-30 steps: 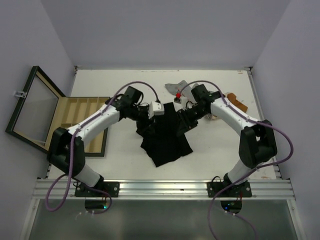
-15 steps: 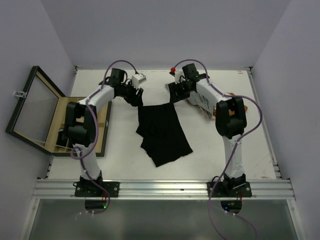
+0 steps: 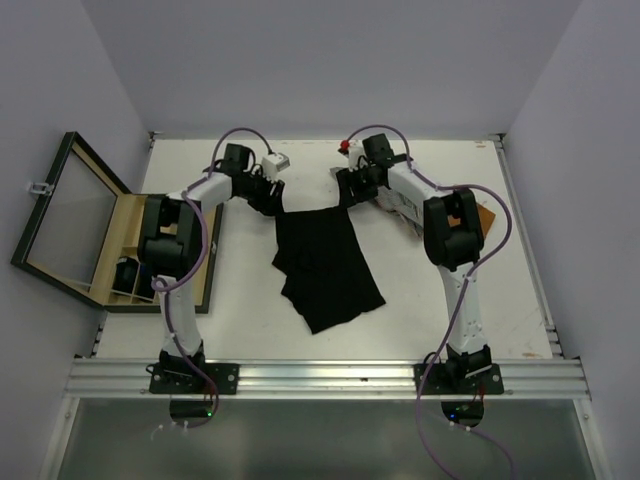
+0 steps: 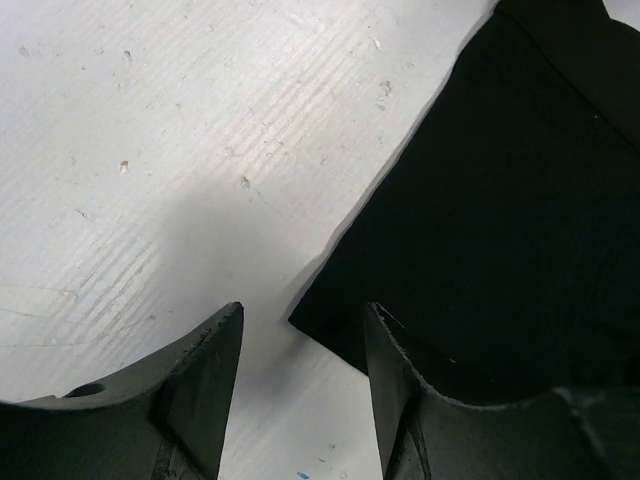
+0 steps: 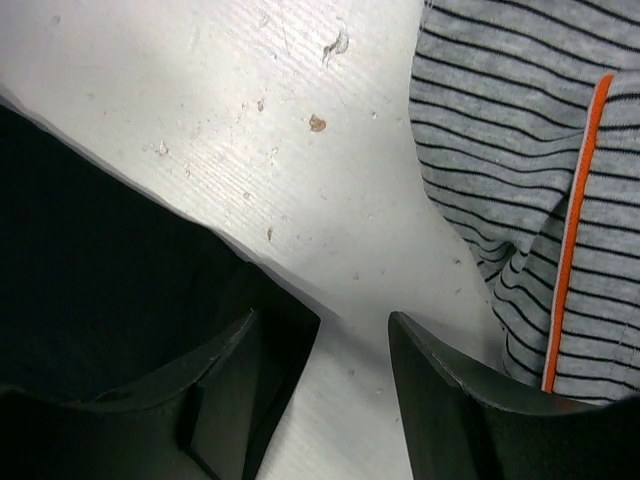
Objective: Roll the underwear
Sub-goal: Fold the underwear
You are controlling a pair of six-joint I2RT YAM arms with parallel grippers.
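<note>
Black underwear (image 3: 325, 265) lies flat on the surface (image 3: 450, 300), likely limp and light: pinch its end corners, where left claw (image 4: 302, 320) and right claw (image 5: 325, 325) hover part-open, holding nothing.

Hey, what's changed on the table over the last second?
Both arms swung from the middle of the black underwear out to its far corners, and that far edge now lies flat. The left gripper and right gripper stand open there, holding nothing. The underwear's near part and the box have not moved.
</note>
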